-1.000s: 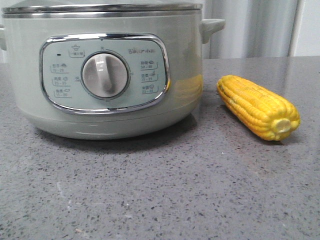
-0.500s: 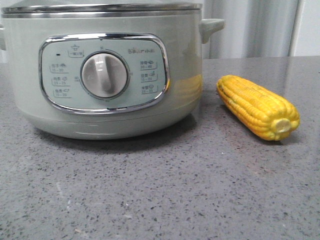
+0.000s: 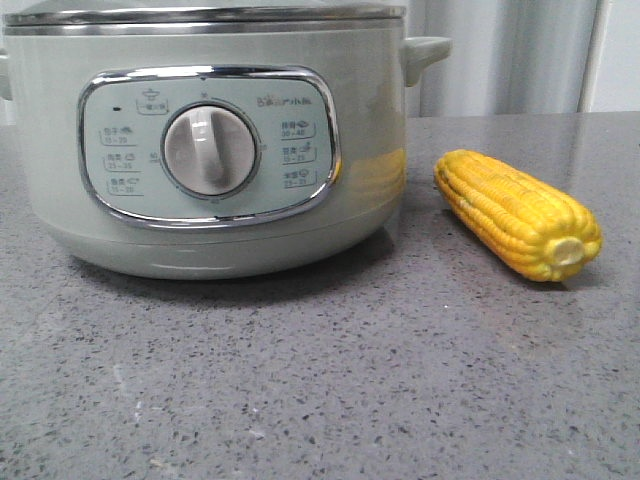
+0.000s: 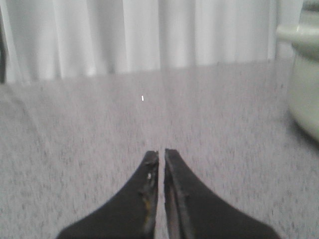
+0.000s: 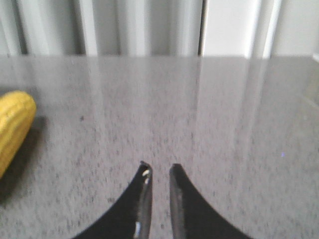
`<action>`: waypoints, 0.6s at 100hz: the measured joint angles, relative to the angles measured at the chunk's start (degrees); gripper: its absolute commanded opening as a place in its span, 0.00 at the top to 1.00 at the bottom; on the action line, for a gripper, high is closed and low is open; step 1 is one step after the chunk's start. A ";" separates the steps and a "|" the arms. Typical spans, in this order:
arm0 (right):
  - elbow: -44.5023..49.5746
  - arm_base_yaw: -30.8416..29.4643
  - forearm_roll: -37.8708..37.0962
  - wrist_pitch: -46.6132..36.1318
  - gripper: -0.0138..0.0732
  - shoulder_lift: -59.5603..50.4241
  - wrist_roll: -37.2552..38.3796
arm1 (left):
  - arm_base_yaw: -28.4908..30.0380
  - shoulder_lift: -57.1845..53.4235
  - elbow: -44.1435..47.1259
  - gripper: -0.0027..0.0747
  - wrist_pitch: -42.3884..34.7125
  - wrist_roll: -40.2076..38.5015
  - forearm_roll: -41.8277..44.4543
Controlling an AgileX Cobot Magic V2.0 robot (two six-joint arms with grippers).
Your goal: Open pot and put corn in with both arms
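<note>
Pot (image 3: 215, 140): large round pale sage-green electric cooker, standing upright on the table at the left of the front view; its lid is on, seated over the steel rim.
Control panel (image 3: 208, 148): chrome-framed, faces the front camera, with small printed labels on either side of the dial.
Dial (image 3: 209, 150): cream, round, in the middle of the panel, its grip bar close to vertical.
Side handle (image 3: 424, 52): small, sage-green, projects from the pot's right side just under the rim.
Corn (image 3: 517, 213): one bright yellow cob lying flat on the table to the right of the pot, near it but not touching; the pale stub end points toward the front camera and to the right. Part of the cob also shows at the edge of the right wrist view.
Table (image 3: 320, 380): grey speckled stone-look surface, bearing both pot and corn.
Backdrop (image 3: 520, 55): pale pleated curtain behind the table.
Left gripper (image 4: 161, 153): black fingers drawn together with only a hairline slit between the tips; holds nothing; low over bare table, with the pot's wall at the edge of its view.
Right gripper (image 5: 159, 169): black fingers nearly together, a narrow gap between the tips; holds nothing; over bare table, apart from the corn.
</note>
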 measured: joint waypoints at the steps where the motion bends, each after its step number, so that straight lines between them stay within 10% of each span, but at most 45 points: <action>1: 0.00 0.00 -0.02 -0.29 0.82 0.00 0.00 | 0.00 0.00 0.00 0.99 -0.56 0.00 0.00; 60: -2.97 0.00 -0.24 -7.53 0.82 0.00 0.00 | 0.00 0.00 -3.56 0.99 -10.22 0.00 -3.40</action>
